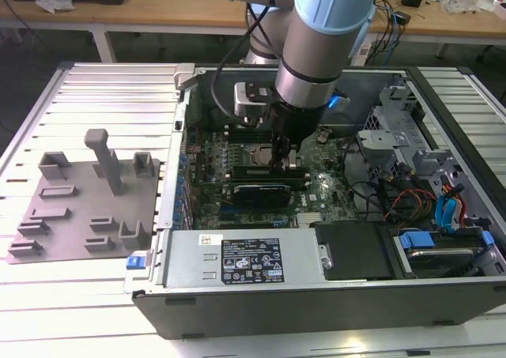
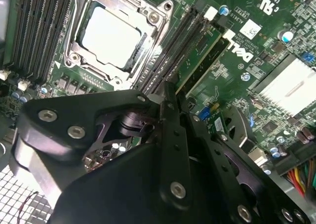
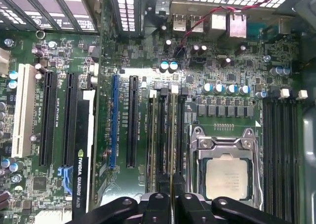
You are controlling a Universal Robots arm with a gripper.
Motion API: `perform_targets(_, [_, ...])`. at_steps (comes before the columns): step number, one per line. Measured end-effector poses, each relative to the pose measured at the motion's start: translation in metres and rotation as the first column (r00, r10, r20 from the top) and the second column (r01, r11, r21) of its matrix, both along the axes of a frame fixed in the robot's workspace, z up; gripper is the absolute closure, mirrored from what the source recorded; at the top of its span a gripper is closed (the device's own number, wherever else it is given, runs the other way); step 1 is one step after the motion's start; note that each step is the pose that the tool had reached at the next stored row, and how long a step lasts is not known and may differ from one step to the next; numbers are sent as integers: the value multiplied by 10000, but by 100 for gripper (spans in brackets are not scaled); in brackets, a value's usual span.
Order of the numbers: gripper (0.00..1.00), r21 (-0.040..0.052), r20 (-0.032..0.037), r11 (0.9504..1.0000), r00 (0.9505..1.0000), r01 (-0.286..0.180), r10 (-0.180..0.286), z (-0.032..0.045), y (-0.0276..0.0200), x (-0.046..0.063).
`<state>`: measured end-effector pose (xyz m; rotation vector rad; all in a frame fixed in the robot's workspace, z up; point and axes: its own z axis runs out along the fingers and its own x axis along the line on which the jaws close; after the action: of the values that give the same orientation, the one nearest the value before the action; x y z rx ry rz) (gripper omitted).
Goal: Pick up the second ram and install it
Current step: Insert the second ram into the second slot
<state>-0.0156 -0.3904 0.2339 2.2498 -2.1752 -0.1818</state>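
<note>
Claw: the claw is pinched narrow on the top edge of the second ram, its black fingers meeting at the bottom centre of the first wrist view; gripping the thin edge keeps the stick upright and square to the slot.
Second ram: it stands on edge in the bank of memory slots just beside the CPU socket, in the centre of the first wrist view; in the second wrist view it runs from frame centre toward the upper right as a green strip. Whether it is fully seated I cannot tell.
White end clips: the clips sit at the far end of the slots, there to latch a stick pressed home.
Arm: in the exterior view the arm comes straight down into the open computer case at frame centre, so any push goes along the slot, not across it.
Fixture plate: the grey fixture plate lies on the worktop at the exterior view's left, close beside the case, its upright blocks shaped to hold parts on edge for pickup.
</note>
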Motion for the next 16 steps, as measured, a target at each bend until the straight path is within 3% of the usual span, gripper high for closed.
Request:
perform_targets(4, [89,1,0,9999,9999,-102,102,-37,42,-1])
perform_targets(16, [89,0,0,9999,9999,-109,109,-86,54,-16])
